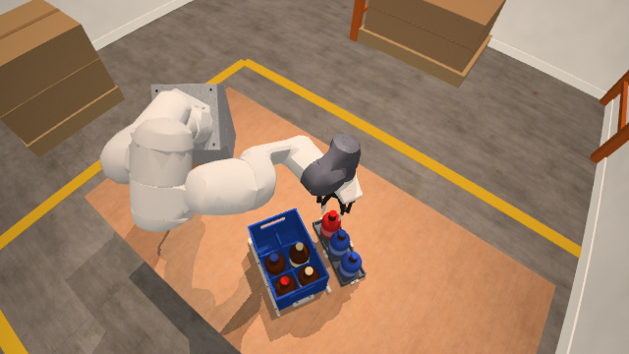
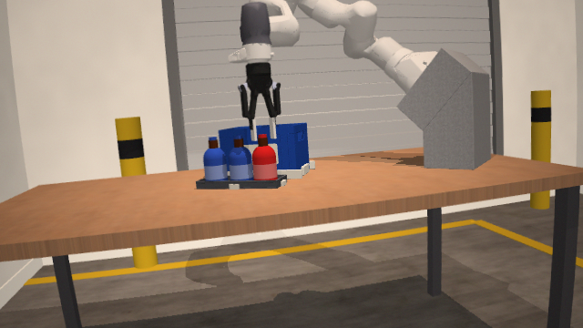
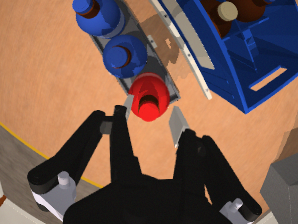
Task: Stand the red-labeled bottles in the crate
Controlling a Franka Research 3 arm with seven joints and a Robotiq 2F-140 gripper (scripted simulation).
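A red-labeled bottle [image 1: 330, 223] [image 2: 264, 161] [image 3: 149, 98] stands upright at the end of the dark tray [image 1: 358, 277] [image 2: 219, 184] nearest the arm. Two blue-labeled bottles [image 1: 340, 243] [image 1: 350, 265] [image 2: 240, 160] [image 2: 214, 159] [image 3: 125, 56] [image 3: 100, 15] stand upright beside it on the tray. My gripper [image 1: 333, 211] [image 2: 261, 132] [image 3: 151, 109] is partly open right above the red bottle. Its fingertips straddle the cap without gripping it. The blue crate [image 1: 275, 227] [image 2: 291, 141] [image 3: 229, 79] stands next to the tray and holds several brown bottles. Its two cells nearest the arm are empty.
The grey robot pedestal [image 1: 218, 118] [image 2: 451, 123] stands at the back of the wooden table [image 1: 442, 275] [image 2: 319, 196]. Cardboard boxes [image 1: 44, 74] and yellow bollards [image 2: 131, 146] stand off the table.
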